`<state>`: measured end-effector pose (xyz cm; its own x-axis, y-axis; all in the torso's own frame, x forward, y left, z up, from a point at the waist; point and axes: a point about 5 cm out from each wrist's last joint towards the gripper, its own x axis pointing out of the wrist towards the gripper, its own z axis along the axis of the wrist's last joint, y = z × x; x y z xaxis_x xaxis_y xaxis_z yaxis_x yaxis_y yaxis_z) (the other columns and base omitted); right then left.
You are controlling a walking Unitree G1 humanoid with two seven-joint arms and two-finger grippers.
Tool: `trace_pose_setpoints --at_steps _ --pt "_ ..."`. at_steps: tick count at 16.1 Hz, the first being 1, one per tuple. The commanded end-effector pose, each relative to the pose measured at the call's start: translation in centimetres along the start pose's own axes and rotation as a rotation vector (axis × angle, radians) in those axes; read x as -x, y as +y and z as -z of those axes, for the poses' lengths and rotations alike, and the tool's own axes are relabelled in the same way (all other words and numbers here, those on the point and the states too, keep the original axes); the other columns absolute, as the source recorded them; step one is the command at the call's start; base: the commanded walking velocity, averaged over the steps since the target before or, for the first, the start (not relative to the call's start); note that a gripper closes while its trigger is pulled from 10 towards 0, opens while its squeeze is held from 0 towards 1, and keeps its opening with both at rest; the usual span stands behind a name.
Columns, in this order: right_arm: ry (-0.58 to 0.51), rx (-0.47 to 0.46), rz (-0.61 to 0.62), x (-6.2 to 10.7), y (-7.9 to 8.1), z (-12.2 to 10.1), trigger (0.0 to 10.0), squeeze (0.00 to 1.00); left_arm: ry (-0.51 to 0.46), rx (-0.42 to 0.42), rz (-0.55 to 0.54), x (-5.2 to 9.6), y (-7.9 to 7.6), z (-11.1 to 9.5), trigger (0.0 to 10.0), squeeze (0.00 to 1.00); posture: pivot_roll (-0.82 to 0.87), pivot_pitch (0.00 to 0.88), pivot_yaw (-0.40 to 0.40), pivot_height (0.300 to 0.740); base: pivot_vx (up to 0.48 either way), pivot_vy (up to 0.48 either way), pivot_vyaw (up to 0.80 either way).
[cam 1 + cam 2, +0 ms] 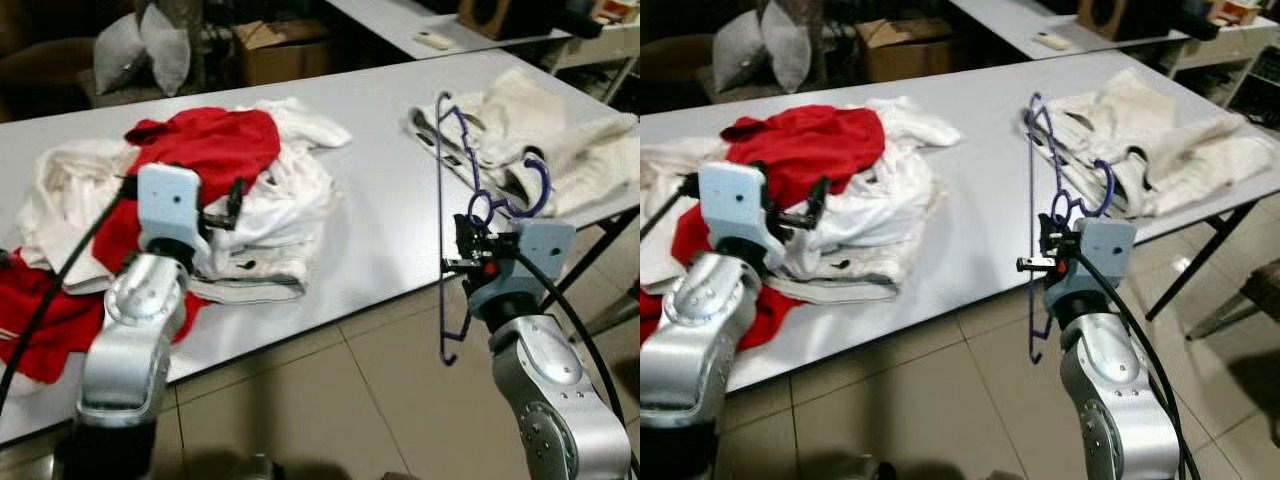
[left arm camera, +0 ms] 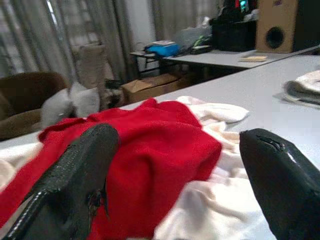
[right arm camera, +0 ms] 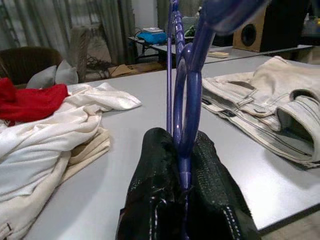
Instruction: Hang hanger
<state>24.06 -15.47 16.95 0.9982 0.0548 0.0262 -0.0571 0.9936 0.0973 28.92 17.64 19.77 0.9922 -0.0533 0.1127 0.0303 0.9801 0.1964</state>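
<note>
Lower right of frame, right gripper point(image 1: 468, 250) clamped on purple hanger point(image 1: 440, 230), lifted but unhung, no rail seen; left gripper point(image 1: 232, 205) fingers apart over clothes pile point(image 1: 240, 190).

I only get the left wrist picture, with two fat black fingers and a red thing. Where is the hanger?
Observer: The purple hanger is pinched in the right hand, held upright over the table's near edge.
Operator: Is my left hand holding anything?
Observer: No. The left hand is open, hovering over the pile of white clothes beside the red garment.
Operator: What else is on the table?
Observer: Cream trousers lie at the right end, behind the hanger.
</note>
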Motion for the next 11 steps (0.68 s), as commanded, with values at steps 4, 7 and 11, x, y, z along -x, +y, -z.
trace_pose_setpoints --at_steps 4,7,11 --pt "-0.002 0.033 -0.007 0.1 0.0 0.0 10.0 0.00 0.024 -0.119 -0.095 -0.8 1.9 0.5 10.0 0.00 0.01 0.052 -0.004 0.740 0.000 0.000 0.00" --pt "0.008 0.059 -0.015 0.1 -0.2 0.1 10.0 0.00 0.029 -0.135 -0.118 -1.2 2.6 0.6 9.4 0.00 0.01 0.051 -0.006 0.740 0.000 0.000 0.00" --pt "0.029 0.071 -0.037 0.1 -0.2 0.3 10.0 0.00 0.037 -0.139 -0.106 -1.6 2.7 0.7 0.0 0.00 0.00 0.050 -0.008 0.740 0.000 0.000 0.00"
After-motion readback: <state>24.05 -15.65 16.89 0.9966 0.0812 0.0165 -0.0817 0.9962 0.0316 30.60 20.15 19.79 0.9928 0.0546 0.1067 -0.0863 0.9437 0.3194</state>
